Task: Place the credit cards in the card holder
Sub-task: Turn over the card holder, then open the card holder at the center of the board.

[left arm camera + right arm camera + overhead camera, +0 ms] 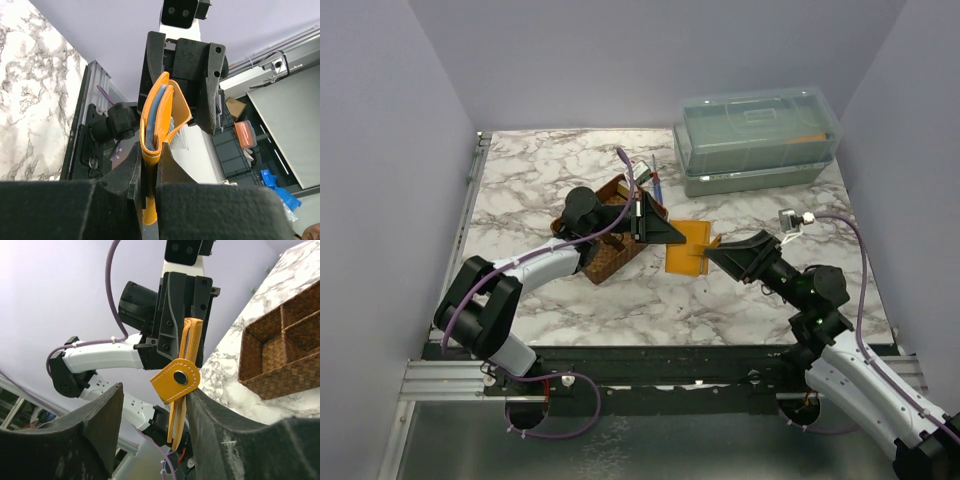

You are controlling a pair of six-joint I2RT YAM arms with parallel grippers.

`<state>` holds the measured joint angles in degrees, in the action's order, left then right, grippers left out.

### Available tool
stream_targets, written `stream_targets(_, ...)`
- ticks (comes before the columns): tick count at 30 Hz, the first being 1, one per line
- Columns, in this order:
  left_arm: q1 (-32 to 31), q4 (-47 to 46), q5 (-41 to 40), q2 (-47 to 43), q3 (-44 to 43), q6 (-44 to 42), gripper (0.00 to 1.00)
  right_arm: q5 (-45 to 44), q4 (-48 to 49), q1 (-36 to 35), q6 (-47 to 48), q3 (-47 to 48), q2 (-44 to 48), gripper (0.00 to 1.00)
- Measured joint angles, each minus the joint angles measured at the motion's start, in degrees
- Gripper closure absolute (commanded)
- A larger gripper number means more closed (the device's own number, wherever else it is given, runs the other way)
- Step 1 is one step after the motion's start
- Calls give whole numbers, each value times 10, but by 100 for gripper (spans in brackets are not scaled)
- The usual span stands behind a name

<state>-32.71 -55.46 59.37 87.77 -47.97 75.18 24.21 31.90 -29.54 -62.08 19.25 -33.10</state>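
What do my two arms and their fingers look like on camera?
Both arms match: white shell links between bulky black joints, on the left arm and the right arm. The left gripper and right gripper are matte black, with broad wedge-shaped fingers. A purple cable loops along each arm. No markings are visible.

Both arms reach inward to meet at the card holder (686, 250). The left gripper (149, 172) is clamped tight on one edge. The right gripper (155, 392) straddles the opposite edge, jaws half open.
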Motion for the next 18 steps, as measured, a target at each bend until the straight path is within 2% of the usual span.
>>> stream_targets(5,8,-7,0,4,1,0,100,-15,-24,0,2,2,12,58)
stream_targets(9,9,-7,-1,12,1,0,100,-23,-52,0,11,9,12,61)
stream_targets(13,9,8,-9,14,1,-13,100,-32,-80,0,23,19,14,71)
stream_targets(18,10,76,-42,14,4,-57,100,-47,-139,3,47,50,14,73)
